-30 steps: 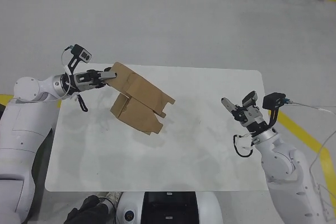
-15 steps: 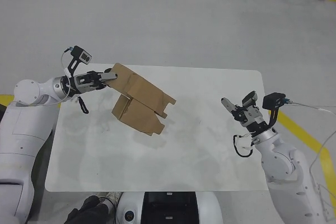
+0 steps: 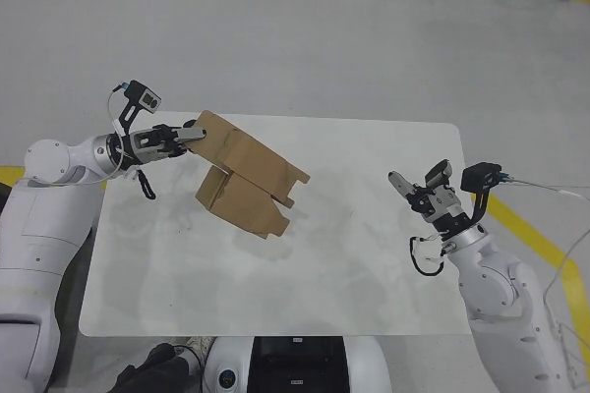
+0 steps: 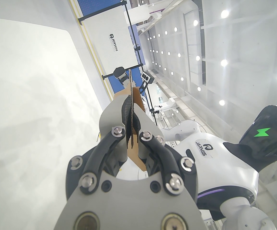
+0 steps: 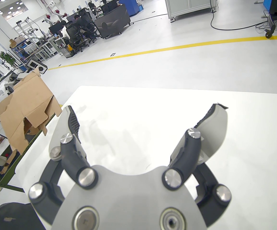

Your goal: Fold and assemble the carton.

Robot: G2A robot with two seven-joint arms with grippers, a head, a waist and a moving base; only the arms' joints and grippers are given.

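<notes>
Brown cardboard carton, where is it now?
In the top view, the brown cardboard carton is over the left part of the white table, its far-left corner clamped in the left gripper.

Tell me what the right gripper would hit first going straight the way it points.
Likely just the bare table, if it angles down enough; depth is unclear. The open right gripper aims toward the table's far edge, and the carton sits well off that line.
</notes>
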